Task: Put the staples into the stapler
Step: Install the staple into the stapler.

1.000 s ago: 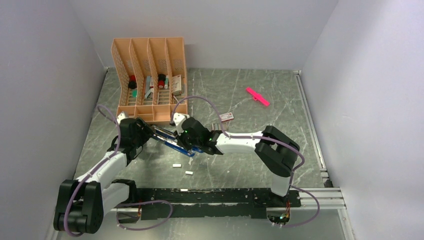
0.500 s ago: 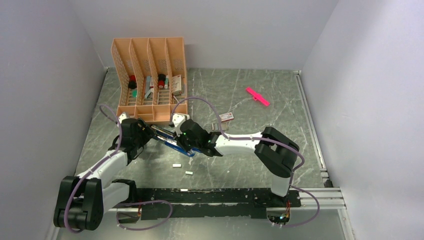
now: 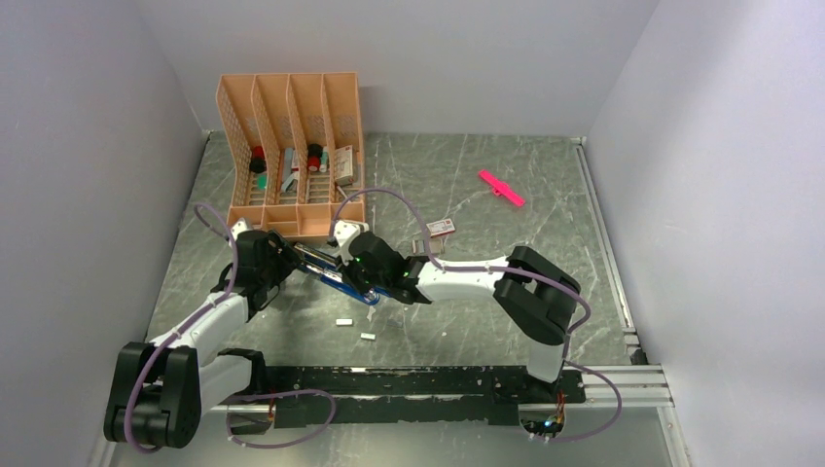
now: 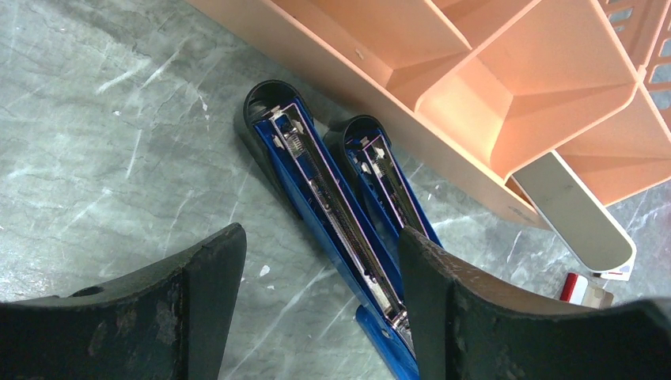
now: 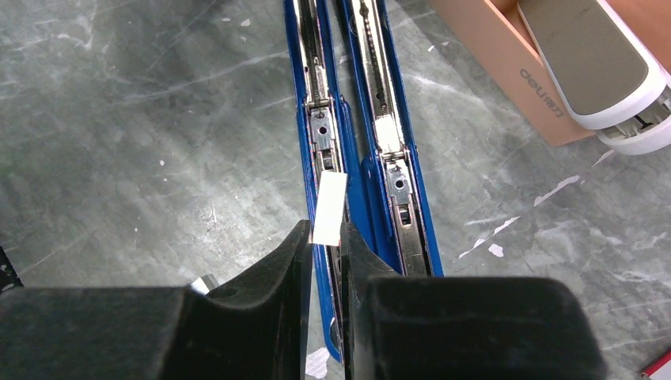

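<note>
Two blue staplers lie opened flat on the table, their metal rails side by side [image 5: 380, 119] [image 4: 332, 198]. My right gripper [image 5: 324, 233] [image 3: 355, 275] is shut on a short silvery strip of staples [image 5: 329, 207] and holds it just over the left rail. My left gripper [image 4: 320, 245] [image 3: 288, 261] is open and straddles the left stapler's other end. Its right finger [image 4: 443, 301] is against the rail and its left finger [image 4: 198, 293] stands apart over bare table. Two more staple strips [image 3: 342, 321] [image 3: 368, 337] lie loose in front.
An orange desk organiser [image 3: 292, 146] stands just behind the staplers, its front wall [image 4: 443, 150] close by. A white-and-grey object [image 5: 601, 71] lies against it. A small pink-and-white box [image 3: 441, 227] and a pink stick [image 3: 501, 188] lie further right.
My right gripper has crept slightly left along the staplers with the strip still in it. The left gripper and the staplers have stayed put.
</note>
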{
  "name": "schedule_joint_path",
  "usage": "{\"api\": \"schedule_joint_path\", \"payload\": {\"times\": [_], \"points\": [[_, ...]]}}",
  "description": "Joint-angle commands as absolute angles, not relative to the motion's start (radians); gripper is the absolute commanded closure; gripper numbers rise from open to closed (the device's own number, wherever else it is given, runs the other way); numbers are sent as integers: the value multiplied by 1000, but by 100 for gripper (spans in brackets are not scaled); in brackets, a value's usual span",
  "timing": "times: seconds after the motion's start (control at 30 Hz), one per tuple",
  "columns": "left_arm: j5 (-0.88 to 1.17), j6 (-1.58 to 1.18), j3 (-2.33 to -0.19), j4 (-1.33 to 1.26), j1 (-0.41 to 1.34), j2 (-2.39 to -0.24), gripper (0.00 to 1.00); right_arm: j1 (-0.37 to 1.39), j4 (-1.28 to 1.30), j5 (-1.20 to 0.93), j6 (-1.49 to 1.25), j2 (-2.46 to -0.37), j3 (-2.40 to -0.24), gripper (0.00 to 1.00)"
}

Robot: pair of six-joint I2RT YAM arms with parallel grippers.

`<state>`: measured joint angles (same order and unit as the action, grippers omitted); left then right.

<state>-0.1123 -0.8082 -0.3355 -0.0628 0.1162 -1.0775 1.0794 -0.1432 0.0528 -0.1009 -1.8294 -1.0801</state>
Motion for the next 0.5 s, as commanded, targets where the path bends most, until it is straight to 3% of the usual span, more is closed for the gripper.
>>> {"api": "schedule_joint_path", "payload": {"times": [0.0, 0.47], "points": [[-129, -795, -328, -96, 127, -1078, 25, 1082, -129, 51, -112, -1856, -1107, 100], [-130, -788, -327, -103, 135, -1082, 24, 1081, -104, 58, -124, -1866, -1108, 100]]}}
